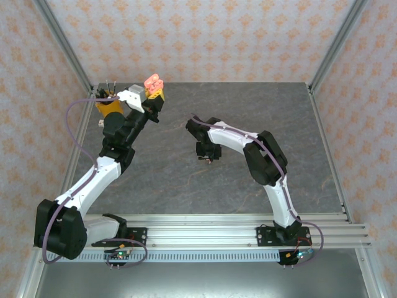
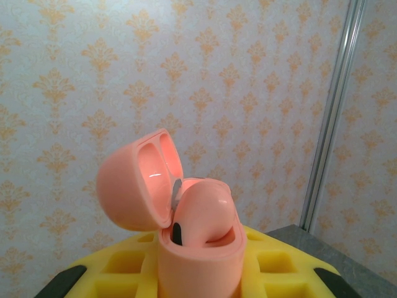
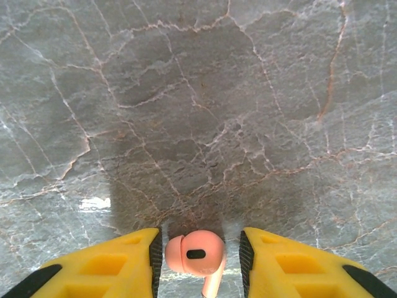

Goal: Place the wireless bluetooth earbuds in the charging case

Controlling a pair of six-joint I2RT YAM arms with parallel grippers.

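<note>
My left gripper (image 1: 153, 94) is raised near the back left wall, shut on a coral-pink charging case (image 2: 198, 261). The case stands upright between the yellow fingers (image 2: 118, 273), with its lid (image 2: 133, 186) flipped open to the left. One coral-pink earbud (image 2: 205, 214) sits in the case's well. My right gripper (image 1: 208, 159) points down at the table's middle and is open. A second coral-pink earbud (image 3: 197, 252) lies on the marble between its pads (image 3: 155, 254), close to the left pad and clear of the right one.
The grey marble table (image 1: 248, 112) stretches bare around the right gripper. Aluminium frame posts (image 1: 335, 43) and patterned walls close the back and sides. A slotted rail (image 1: 205, 226) runs along the near edge by the arm bases.
</note>
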